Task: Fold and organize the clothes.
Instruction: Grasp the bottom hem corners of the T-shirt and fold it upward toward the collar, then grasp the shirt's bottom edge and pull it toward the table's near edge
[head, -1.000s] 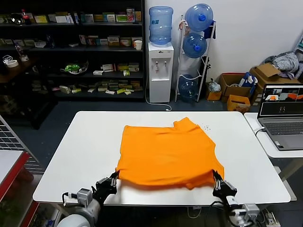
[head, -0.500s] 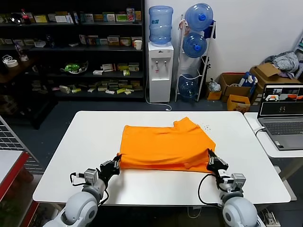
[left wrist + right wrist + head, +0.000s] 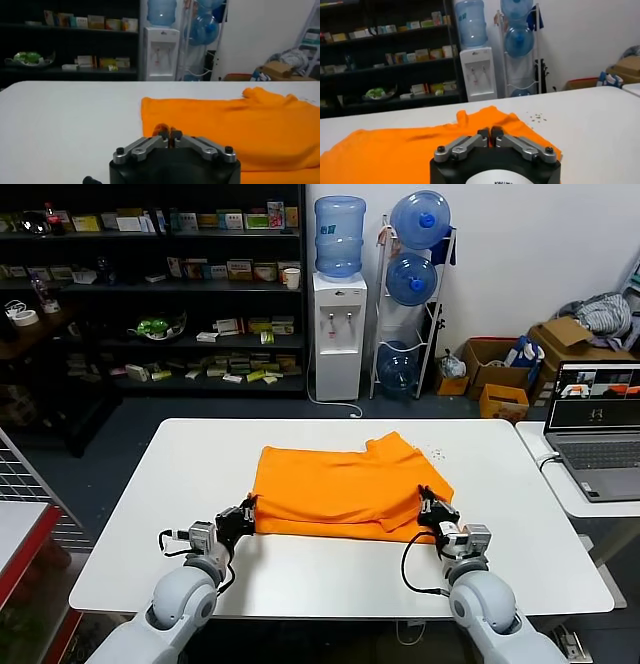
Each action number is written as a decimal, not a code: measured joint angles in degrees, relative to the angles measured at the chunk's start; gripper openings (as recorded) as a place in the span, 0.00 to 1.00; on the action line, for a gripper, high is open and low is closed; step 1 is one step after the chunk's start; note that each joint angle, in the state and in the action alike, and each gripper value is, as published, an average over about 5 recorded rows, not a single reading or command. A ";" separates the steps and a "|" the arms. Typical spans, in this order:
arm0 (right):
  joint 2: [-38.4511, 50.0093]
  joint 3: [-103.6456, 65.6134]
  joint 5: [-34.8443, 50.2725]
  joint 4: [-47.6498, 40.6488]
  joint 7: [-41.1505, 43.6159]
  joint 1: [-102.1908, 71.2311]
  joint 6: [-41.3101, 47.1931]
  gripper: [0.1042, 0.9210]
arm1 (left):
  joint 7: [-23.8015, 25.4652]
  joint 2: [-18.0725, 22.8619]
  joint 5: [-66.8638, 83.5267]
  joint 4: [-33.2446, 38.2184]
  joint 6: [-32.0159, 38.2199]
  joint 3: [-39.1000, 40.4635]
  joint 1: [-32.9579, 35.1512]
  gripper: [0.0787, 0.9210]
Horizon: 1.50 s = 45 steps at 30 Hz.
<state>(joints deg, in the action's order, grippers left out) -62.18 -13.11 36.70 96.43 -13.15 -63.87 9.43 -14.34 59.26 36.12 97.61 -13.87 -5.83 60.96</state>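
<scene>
The bright orange T-shirt [image 3: 345, 489] lies on the white table [image 3: 160, 484], its near hem folded up over the body. My left gripper [image 3: 249, 509] is shut on the shirt's near left corner. My right gripper [image 3: 428, 509] is opening at its near right corner. In the left wrist view a pinch of orange fabric [image 3: 162, 131] sits between the closed fingertips of the gripper [image 3: 169, 135], with the shirt [image 3: 240, 127] spread beyond. In the right wrist view the gripper [image 3: 490, 134] is slightly open at the shirt [image 3: 395, 150].
A laptop [image 3: 598, 429] stands on a side table at the right. Behind the table are a water dispenser [image 3: 338, 334], a rack of water bottles [image 3: 410, 294], dark shelves [image 3: 150, 294] and cardboard boxes [image 3: 500, 374]. A wire basket [image 3: 25, 484] is at the left.
Both grippers have moved away from me, from the table's near edge toward its middle, carrying the shirt's near hem with them. The shirt now looks shorter front to back.
</scene>
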 measured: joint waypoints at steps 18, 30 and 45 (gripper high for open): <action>5.28 -4.54 -1.04 5.79 0.96 -6.70 5.04 0.86 | -0.51 -2.01 -0.85 4.92 -2.19 -2.49 6.82 0.77; 7.53 -7.19 1.74 7.09 -0.36 -10.17 9.75 0.88 | 1.19 -0.77 -0.55 3.69 -2.69 -2.62 7.20 0.88; 7.30 -6.62 7.41 4.35 -1.37 -7.83 14.78 0.88 | 1.51 -0.90 1.73 -2.00 -4.04 -1.85 2.28 0.87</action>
<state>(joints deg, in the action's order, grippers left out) -54.87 -19.73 44.11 100.78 -14.52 -71.70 24.22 -12.83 58.36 37.85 95.61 -17.90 -7.68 63.24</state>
